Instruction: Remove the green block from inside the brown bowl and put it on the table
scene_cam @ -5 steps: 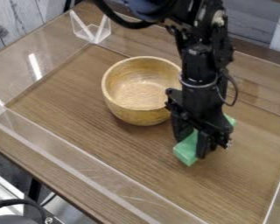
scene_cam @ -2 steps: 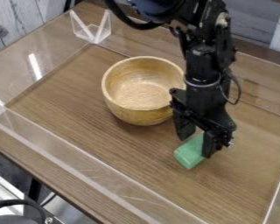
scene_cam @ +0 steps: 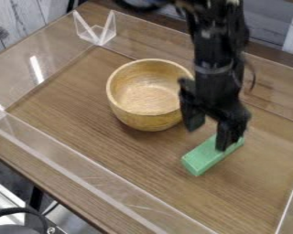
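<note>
The brown bowl is sitting on the table, a little toward the far side of the middle, and its round hollow is showing only its own pale wood grain; nothing is lying inside it. Its thick rim is catching the light all the way round, and the near right part of its wall is partly hidden by the arm.

The green block is lying flat on the table, just to the right of and nearer the camera than the bowl, apart from the bowl's wall. It is a small, flat, elongated bar of solid mid-green with a dull, matte face, and it is lying at a slant, its far end pointing up and to the right, its near end toward the front edge of the table. Its far end is partly covered by one black finger.

The gripper is hanging straight down over the block's far end, its jaws standing spread, one finger on each side above the bar and not pinching it. Whether a fingertip is touching the block cannot be told.

Low clear walls are edging the table, and a small clear bracket is standing at the far left corner.
</note>
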You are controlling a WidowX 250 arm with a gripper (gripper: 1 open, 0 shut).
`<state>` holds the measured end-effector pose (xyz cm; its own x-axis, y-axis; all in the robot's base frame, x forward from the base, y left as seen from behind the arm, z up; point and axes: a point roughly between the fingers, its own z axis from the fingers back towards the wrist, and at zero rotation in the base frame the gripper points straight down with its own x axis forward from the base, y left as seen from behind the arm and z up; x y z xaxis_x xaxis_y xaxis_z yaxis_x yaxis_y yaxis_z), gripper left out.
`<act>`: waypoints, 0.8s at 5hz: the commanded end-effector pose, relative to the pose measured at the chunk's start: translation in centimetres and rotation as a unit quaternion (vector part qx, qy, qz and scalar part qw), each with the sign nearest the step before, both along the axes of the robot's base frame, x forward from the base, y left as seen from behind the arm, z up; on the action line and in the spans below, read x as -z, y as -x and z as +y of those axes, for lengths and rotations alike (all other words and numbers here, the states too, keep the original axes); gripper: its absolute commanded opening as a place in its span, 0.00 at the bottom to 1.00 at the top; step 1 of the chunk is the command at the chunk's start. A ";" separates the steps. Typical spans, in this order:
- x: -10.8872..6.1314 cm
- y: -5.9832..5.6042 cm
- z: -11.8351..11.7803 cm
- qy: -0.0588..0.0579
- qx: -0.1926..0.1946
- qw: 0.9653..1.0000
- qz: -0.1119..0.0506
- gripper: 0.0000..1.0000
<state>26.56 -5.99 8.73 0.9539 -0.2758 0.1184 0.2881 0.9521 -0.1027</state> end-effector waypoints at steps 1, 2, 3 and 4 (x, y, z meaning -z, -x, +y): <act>-4.7 -1.5 0.6 0.006 -0.017 0.998 -0.063 1.00; -7.0 -1.8 1.5 0.006 -0.029 0.996 -0.082 1.00; -5.3 -1.4 0.9 0.005 -0.018 0.998 -0.066 1.00; -3.9 -1.6 0.6 0.004 -0.016 0.999 -0.051 1.00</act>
<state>27.73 -5.20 11.68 0.9534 -0.2396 0.1831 0.2582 0.9623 -0.0854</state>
